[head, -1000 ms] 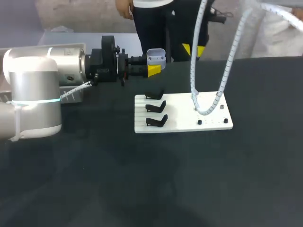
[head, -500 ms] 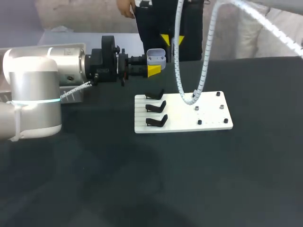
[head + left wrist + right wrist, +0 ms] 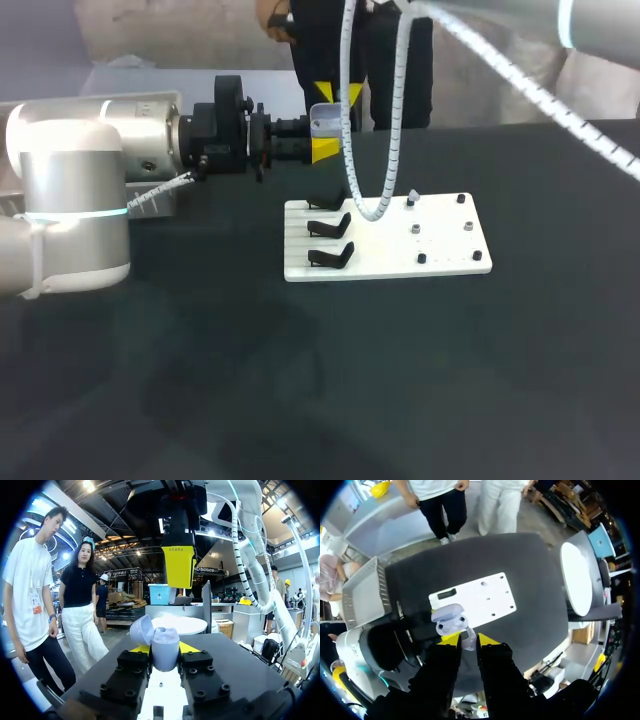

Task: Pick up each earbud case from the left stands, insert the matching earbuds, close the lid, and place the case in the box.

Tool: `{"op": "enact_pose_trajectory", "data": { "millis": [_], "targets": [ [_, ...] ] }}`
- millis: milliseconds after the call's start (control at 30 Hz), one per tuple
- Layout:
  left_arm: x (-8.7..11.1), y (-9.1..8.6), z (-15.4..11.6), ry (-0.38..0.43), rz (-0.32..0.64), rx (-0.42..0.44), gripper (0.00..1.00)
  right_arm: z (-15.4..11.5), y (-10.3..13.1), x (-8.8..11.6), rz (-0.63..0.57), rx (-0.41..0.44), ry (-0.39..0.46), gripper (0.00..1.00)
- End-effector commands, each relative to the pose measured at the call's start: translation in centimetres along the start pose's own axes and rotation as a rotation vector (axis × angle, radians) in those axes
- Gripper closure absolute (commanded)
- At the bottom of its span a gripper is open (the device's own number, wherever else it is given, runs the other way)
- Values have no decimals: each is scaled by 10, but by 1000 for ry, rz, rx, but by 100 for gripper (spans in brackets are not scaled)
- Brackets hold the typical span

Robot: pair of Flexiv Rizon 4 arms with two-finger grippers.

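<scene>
The left gripper (image 3: 165, 651) clamps the earbud case (image 3: 327, 122), lid open, in the air beyond the white board (image 3: 445, 245) with its three bare stands (image 3: 331, 227). The right gripper (image 3: 465, 640), narrowed, seems to pinch a pale earbud (image 3: 468, 643) just above the case. Inserting, closing and boxing are left.

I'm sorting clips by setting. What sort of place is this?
Likely a robot assembly bench: a black table bears a white board with black stands, the left gripper grips an open earbud case, and the right gripper holds an earbud over it.
</scene>
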State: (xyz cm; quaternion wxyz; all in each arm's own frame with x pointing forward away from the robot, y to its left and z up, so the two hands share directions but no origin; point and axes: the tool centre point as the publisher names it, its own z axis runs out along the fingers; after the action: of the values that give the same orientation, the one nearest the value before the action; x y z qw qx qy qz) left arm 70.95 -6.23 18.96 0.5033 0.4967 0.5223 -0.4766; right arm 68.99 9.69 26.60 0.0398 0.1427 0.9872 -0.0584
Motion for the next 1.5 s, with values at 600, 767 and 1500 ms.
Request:
{"op": "enact_pose_trajectory", "data": {
  "millis": [600,767,1500],
  "targets": [
    [0,1,0,0,0,1,100,13,14,-4,-26,37,22,100],
    [0,1,0,0,0,1,100,15,14,-2,-22,51,25,100],
    [0,1,0,0,0,1,100,22,10,-2,-20,59,34,100]
  ]
}}
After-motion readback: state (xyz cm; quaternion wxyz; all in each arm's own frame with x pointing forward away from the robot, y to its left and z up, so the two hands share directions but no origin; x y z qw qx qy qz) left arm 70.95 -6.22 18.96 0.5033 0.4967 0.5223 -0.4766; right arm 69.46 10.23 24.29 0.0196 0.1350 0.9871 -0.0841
